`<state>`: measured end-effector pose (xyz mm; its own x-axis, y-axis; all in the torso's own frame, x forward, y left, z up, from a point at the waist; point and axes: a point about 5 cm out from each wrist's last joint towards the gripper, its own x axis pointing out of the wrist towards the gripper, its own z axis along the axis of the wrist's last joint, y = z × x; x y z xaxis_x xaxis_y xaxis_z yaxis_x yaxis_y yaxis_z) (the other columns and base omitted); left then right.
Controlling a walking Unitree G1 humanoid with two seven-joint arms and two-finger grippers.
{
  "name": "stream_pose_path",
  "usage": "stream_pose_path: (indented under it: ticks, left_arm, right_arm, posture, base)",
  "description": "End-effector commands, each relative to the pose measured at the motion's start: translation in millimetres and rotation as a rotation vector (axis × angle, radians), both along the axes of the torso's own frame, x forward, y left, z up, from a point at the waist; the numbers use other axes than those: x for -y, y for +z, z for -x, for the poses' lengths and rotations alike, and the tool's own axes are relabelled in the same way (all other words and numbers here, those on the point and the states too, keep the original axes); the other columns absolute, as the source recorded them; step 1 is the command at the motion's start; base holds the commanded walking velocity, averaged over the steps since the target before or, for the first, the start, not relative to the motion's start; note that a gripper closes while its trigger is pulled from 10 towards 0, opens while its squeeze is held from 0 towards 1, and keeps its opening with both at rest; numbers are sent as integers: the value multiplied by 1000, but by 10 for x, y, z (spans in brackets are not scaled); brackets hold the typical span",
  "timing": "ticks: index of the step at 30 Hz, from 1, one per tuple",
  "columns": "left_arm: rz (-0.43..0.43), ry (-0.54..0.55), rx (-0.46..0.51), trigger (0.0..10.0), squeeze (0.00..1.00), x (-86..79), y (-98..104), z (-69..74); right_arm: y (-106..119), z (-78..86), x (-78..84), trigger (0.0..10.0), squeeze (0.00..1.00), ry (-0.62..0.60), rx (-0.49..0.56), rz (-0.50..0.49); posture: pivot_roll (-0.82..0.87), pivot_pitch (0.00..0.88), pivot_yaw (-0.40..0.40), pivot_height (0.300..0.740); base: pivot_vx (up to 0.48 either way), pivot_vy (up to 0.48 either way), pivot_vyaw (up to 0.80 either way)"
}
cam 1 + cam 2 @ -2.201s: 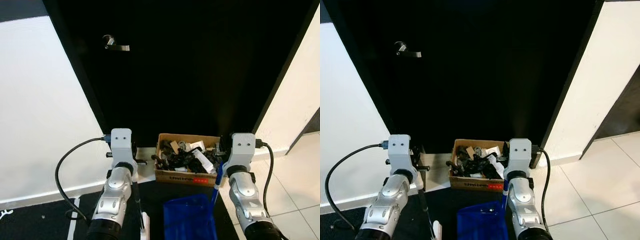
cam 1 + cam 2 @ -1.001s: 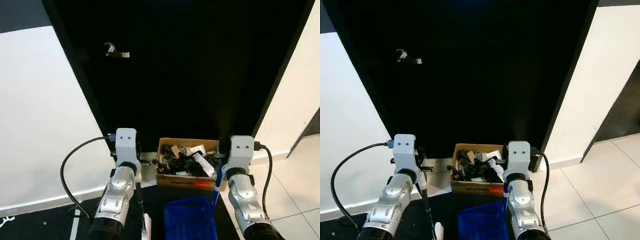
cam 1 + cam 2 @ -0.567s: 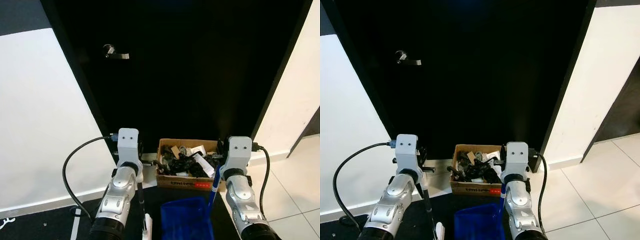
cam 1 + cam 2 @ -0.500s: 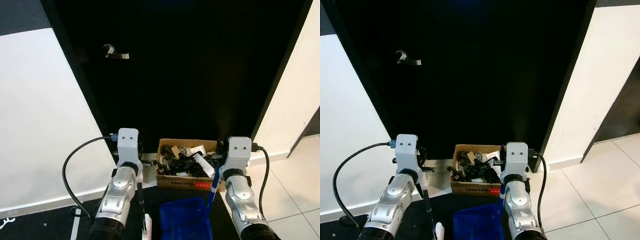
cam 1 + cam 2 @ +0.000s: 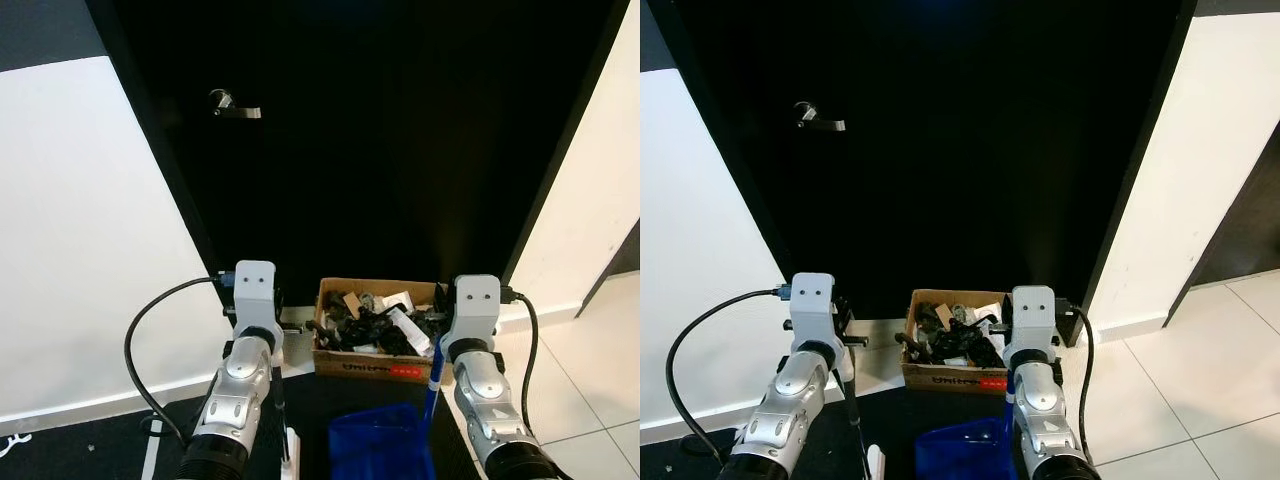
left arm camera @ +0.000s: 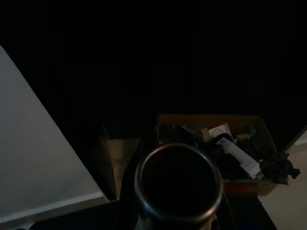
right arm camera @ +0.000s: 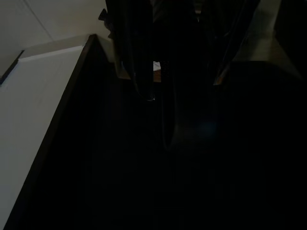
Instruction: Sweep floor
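Facing the black door, I hold a thin broom handle at my left arm and the blue dustpan by its handle at my right (fingers out of sight, grip on either can't tell). Cardboard box of clutter sits ahead. Sweeping looks barely begun; dustpan looks empty

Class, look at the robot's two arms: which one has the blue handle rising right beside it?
The right arm: a blue handle rises along its inner side above the blue dustpan. The left arm has a thin dark stick beside it.
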<state>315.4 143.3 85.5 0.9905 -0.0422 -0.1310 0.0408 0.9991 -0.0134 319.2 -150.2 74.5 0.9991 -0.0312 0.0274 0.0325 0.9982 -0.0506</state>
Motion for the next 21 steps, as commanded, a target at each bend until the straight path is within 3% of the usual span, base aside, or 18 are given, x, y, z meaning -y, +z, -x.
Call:
stream_pose_path:
  ticks: [1,7,12,21]
  left_arm:
    - [-34,12,23,10000,0,-93,20,-23]
    - [-78,32,-29,10000,0,-219,-177,-49]
    - [-90,51,-83,10000,0,-308,-289,-73]
    - [-99,60,-102,10000,0,-324,-311,-156]
  right_arm:
    - [25,6,-5,10000,0,7,27,-4]
    - [-159,67,144,10000,0,-10,-37,52]
    - [-158,74,233,10000,0,-46,-9,47]
    - [-135,-1,231,10000,0,-85,-4,14]
  posture:
    - [-38,0,58,740]
    - [-56,0,65,740]
    - [-62,0,72,740]
    - [-59,0,87,740]
  base:
    - [0,0,0]
    - [0,0,0]
    - [0,0,0]
    - [0,0,0]
